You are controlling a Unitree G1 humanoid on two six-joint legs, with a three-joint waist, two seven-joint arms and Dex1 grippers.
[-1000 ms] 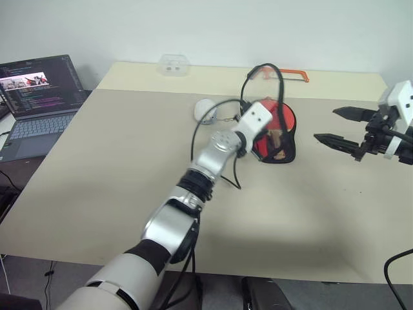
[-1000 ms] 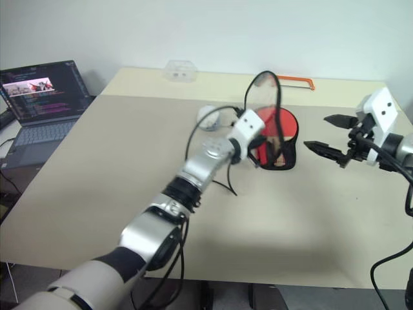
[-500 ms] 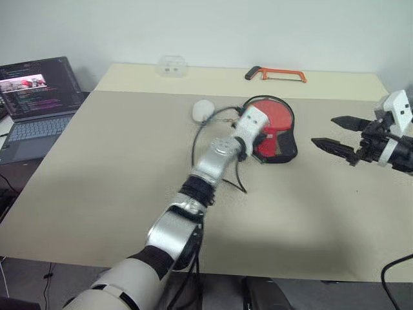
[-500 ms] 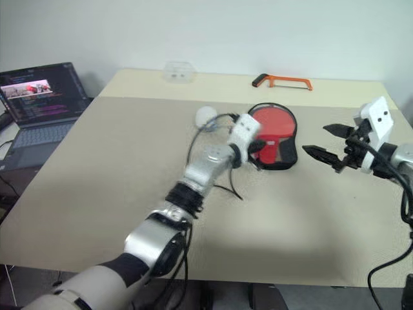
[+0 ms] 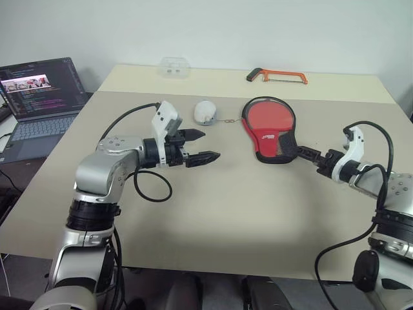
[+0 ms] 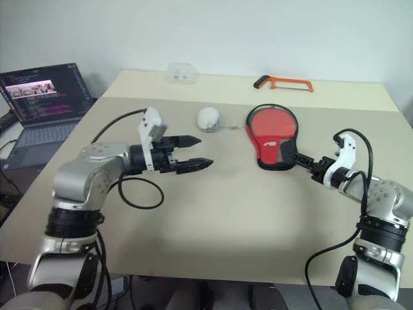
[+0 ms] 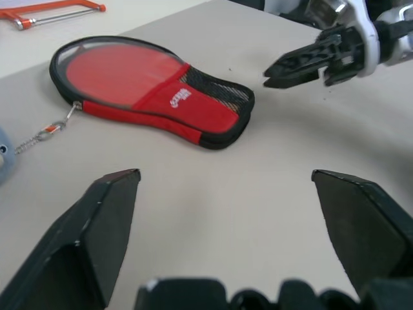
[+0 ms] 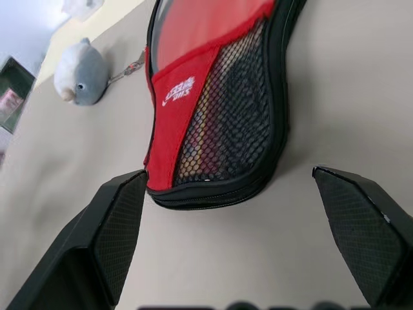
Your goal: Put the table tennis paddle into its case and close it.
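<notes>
Where mesh shows, paddle handle [image 8: 219, 123], case [image 5: 268, 126]

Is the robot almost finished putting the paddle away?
Nearly, it seems. The case lies flat on the table, and the paddle's handle shows through its black mesh, so the paddle looks to be inside. The zip edge looks shut, though I cannot be sure all the way round. Neither gripper holds anything: the left gripper is open and away from it, and the right gripper is open by the handle end. Perhaps only checking is left.

Office or lab: beige table [image 5: 193, 226], open laptop [image 5: 35, 97] with code, bare white wall [image 5: 258, 26].
</notes>
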